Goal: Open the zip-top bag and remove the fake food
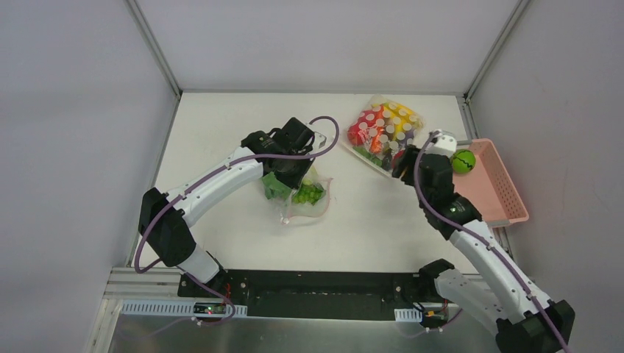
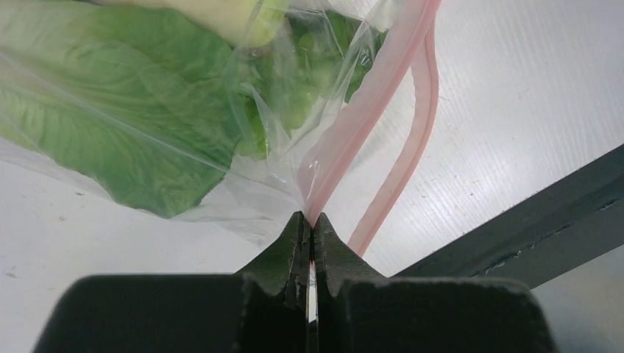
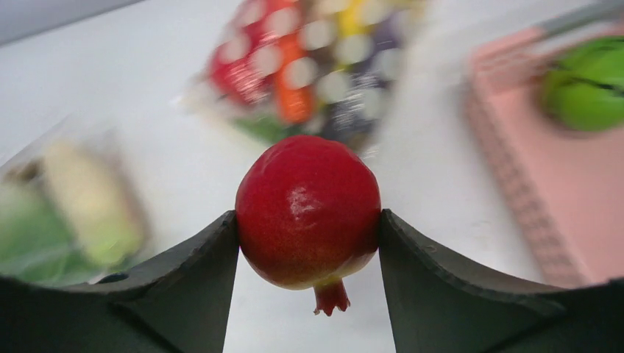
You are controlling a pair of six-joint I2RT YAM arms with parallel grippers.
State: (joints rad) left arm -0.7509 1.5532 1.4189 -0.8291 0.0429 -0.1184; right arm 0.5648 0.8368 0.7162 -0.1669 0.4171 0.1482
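Removal step: left gripper [image 2: 312, 222] clamps zip-top bag's [image 2: 243, 184] pink strip [image 2: 366, 110]; right gripper [image 3: 309, 224] holds red toy fruit [image 3: 307, 202], which probably needs carrying to pink basket [image 3: 548, 206].

Bright, even overhead light leaves only faint shadows on the white table [image 1: 221, 121]. The left wrist view is sharp, with glints on the clear plastic bag with a pink zip strip [image 2: 221, 140]. At the right wrist only the glossy red round toy fruit [image 3: 307, 213] is crisp, a pale highlight on it; the white-dotted clear bag [image 3: 309, 66] and pink plastic basket [image 3: 544, 198] behind are blurred.
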